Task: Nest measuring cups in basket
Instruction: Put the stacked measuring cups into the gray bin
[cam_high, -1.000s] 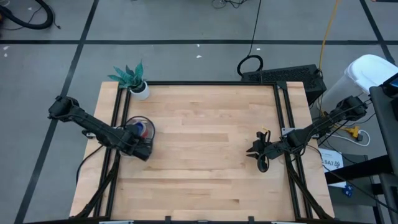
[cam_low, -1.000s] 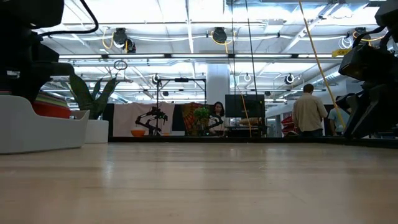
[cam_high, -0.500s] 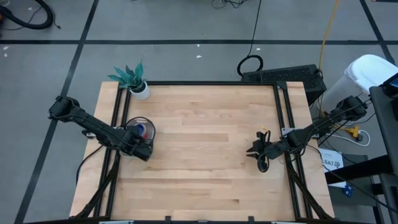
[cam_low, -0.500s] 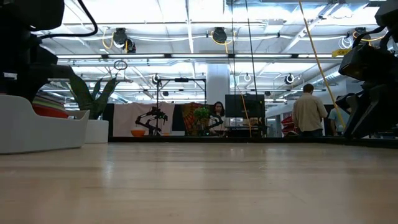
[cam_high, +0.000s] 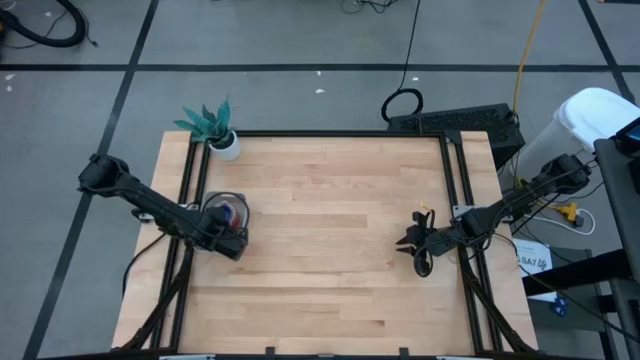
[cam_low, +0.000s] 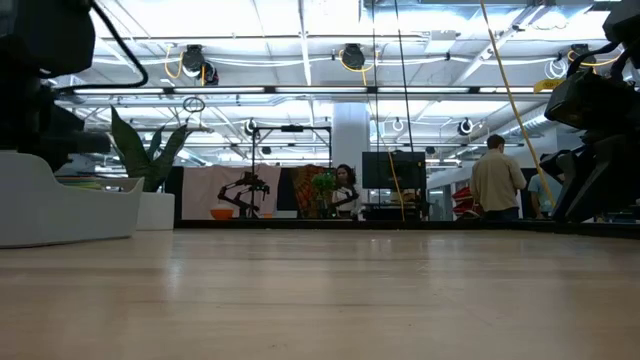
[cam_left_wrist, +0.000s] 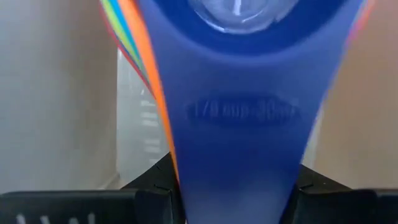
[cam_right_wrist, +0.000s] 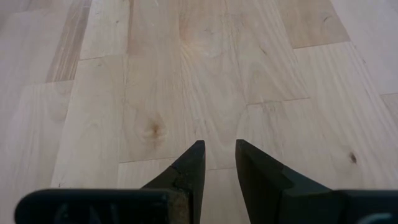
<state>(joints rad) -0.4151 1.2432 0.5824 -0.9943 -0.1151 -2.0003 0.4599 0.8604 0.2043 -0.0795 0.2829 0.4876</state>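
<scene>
Wood table, basket at left edge.

- shallow pale grey-blue plastic basket at the wooden table left edge, stacked plastic measuring cups in it
- small white plant pot behind the basket (far left corner)
- right gripper over the table's right side

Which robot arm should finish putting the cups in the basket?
Left. The left gripper already grips the blue cup's handle at the basket; the right gripper is far away, empty.
</scene>
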